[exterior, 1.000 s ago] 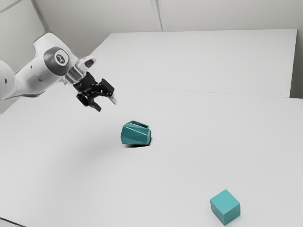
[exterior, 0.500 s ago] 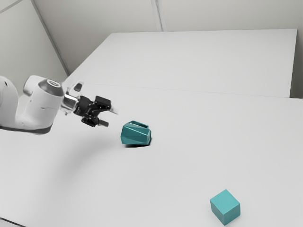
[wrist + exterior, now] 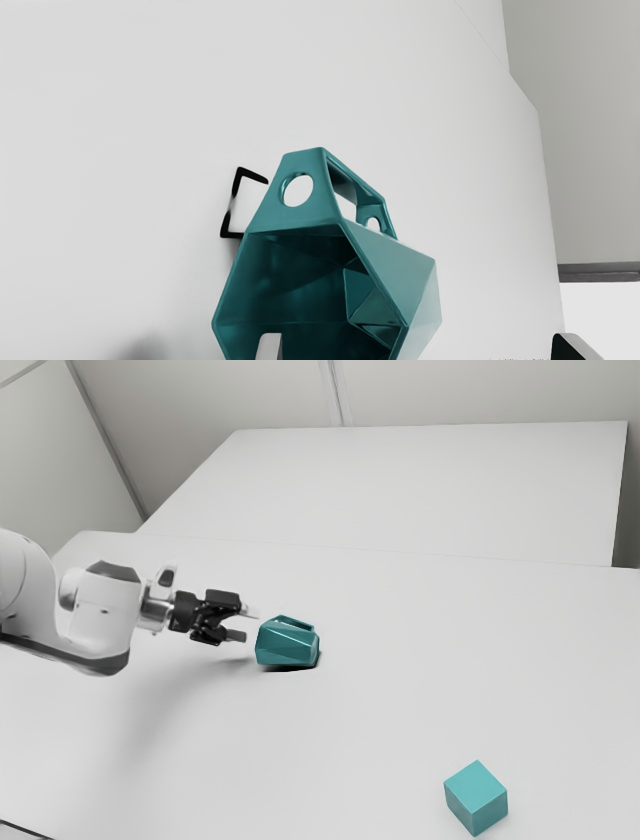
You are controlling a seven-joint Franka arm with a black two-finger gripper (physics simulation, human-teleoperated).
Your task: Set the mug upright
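On the table (image 3: 400,690), toward the exterior view's left, the mug (image 3: 288,644) lies on its side, handle (image 3: 322,205) uppermost and mouth facing your claw (image 3: 246,625). You have the claw spread wide, holding nothing, low and near the mouth.

Watch your alignment. In the wrist view one finger (image 3: 270,347) overlaps the open mouth while the other sits well off past the mug's side. Drive straight in like that and you may put one finger inside, or catch the rim and shove the mug away from you. Close with one inside and you'd likely pinch a single wall, off centre, so the weight could twist the mug as it lifts.

The turn is risky too: the mouth has to swing up, and with the claw this low, its knuckles could hit the table. Let go before the base sits flat and the mug could topple again. The cube (image 3: 476,798) is well apart, so it seems little threat.
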